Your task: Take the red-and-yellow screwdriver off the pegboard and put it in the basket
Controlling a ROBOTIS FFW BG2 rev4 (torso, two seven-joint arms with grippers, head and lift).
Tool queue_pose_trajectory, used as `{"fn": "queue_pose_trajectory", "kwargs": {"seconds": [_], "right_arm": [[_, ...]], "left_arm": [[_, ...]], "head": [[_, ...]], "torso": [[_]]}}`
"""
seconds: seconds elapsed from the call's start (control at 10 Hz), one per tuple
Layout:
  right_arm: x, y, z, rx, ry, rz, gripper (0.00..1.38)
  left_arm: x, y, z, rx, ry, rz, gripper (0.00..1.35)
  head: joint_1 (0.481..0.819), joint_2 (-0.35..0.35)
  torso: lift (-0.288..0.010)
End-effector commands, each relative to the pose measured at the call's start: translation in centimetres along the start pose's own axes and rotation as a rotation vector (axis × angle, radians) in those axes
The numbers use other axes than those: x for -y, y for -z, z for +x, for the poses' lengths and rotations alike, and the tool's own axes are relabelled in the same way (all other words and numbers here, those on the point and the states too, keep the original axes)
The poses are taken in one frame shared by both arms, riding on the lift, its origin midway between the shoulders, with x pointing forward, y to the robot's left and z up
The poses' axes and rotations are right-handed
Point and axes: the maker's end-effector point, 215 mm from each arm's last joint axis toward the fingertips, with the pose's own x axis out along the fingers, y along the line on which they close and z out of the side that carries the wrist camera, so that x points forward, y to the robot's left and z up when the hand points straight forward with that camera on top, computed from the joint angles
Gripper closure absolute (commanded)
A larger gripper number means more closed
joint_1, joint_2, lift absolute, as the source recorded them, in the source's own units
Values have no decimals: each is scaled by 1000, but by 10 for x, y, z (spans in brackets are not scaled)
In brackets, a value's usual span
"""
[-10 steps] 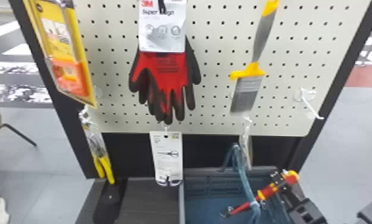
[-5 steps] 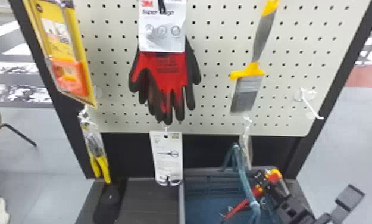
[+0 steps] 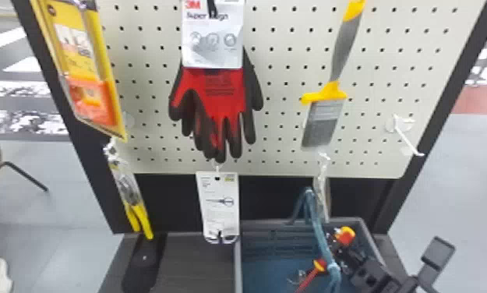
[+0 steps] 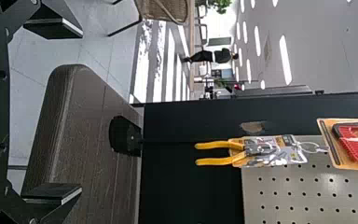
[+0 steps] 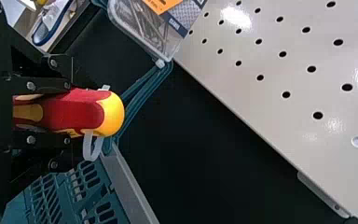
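Now the right tool (image 5: 67, 113) pinches the red-and-yellow screwdriver (image 5: 81, 110) by its thick handle, whose rounded yellow end sticks out beyond the fingertips. Over the last second, tool and screwdriver have swung toward the robot's left, farther in over the basket (image 3: 236, 269), and the red shaft has tipped more steeply downward. For the task, this suggests that the carry is almost done and that lowering and letting go come next. Beyond the tool, the pegboard (image 3: 286, 58) rises; the screwdriver is already off it. Just beside the tool, the basket's teal handle (image 3: 319, 233) crosses in front of the screwdriver in the head view; whether they touch cannot be told, but a snag looks possible, so the drop should clear it. Well to the robot's left of that tool, the left tool (image 4: 81, 112) waits by the bench (image 4: 86, 121), its fingers spread and holding nothing.
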Motion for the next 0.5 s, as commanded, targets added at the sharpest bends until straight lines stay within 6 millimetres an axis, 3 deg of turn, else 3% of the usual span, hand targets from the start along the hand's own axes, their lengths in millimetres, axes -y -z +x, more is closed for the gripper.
{"fn": "queue_pose_trajectory", "kwargs": {"seconds": [0.0,0.2,0.3,0.4], "right_arm": [[4,4,4,-1,0,3,1069],[12,7,10,0,-7,8,1058],[12,4,18,-7,-41,-8,702],[7,-8,25,-18,-62,-68,236]], "left_arm": [[-1,1,0,-1,-1,-2,142],[1,2,0,-1,1,-3,142],[1,2,0,-1,1,-3,142],[2,3,0,-4,4,-1,142]], "head": [[549,0],[549,0],[549,0],[549,0]], "torso": [[-100],[-100],[-100],[-100]]}}
